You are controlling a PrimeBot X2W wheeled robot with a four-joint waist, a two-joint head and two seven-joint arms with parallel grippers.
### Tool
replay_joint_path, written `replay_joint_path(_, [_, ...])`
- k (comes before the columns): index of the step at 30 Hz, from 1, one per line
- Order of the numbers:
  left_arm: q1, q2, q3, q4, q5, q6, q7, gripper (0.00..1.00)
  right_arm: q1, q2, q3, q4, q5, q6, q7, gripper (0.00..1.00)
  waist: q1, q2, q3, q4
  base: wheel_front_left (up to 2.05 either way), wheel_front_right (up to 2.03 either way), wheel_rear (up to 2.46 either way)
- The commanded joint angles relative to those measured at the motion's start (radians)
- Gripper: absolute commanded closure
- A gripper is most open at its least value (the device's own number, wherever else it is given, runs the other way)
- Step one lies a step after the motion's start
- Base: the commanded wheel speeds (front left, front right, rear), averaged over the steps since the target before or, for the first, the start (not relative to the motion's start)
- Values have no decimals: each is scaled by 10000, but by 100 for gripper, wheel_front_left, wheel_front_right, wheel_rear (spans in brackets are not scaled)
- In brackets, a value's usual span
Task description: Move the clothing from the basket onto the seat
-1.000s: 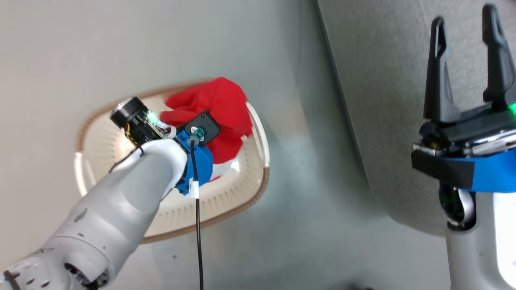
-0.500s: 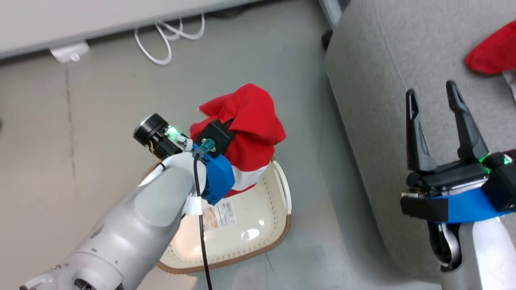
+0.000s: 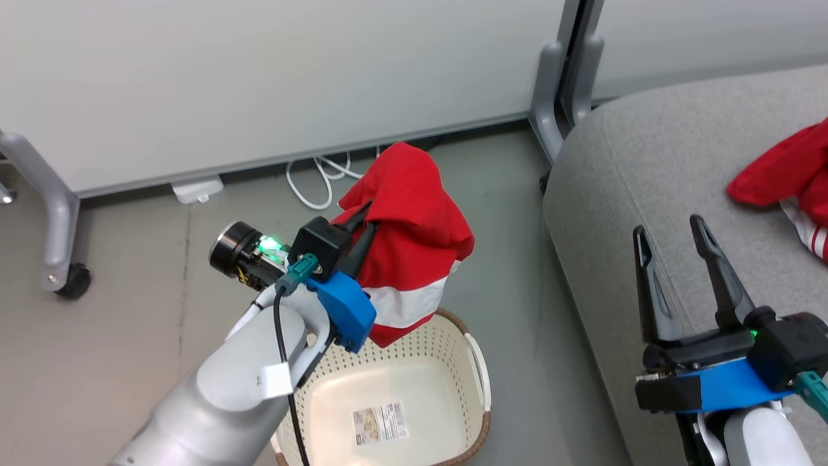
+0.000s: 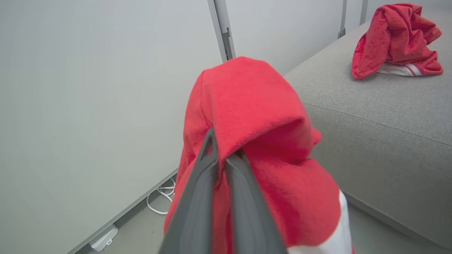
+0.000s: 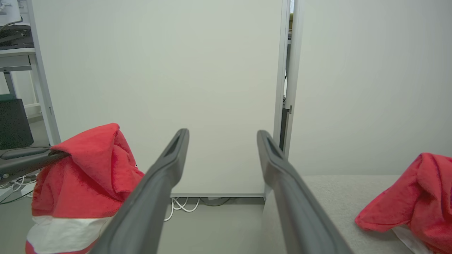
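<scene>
My left gripper is shut on one red and white piece of clothing, which hangs from its fingers above the far rim of the cream basket. Inside the basket I see just a paper label. In the left wrist view the fabric drapes over the closed fingertips. Another red garment lies on the grey seat to the right. My right gripper stands open and holds nothing, over the seat's near edge.
A pale partition wall runs behind the basket, with white cables on the floor at its foot. A wheeled leg stands at the left, a grey post beside the seat's corner. Grey floor separates basket and seat.
The head camera has tilted up, so the whole picture has shifted. My left gripper has lifted the red garment out of the basket and now holds it above the rim.
</scene>
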Motion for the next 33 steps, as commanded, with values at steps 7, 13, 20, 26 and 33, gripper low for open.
replay_joint_path(7, [969,3,821,-1165,380,258,-49,100,590,95,41,75,94,1,-1,0,3,-1,-763,326,0,0,0])
replay_joint_path(13, [1663,-82,1348,-1906,631,385,-49,100,827,151,84,108,151,1,-1,0,3,-1,-959,451,0,0,0])
replay_joint_path(20, [2059,-128,1646,-2237,948,286,-50,100,951,181,133,145,158,1,-1,0,3,-1,-1006,526,0,0,0])
replay_joint_path(26, [2049,-186,1816,-2352,1203,211,-50,100,936,190,356,276,307,1,-1,0,3,-1,-964,551,0,0,0])
replay_joint_path(33, [1718,-339,1860,-2447,1498,96,-50,100,640,103,1184,769,760,1,-1,0,3,-1,-718,681,0,0,0])
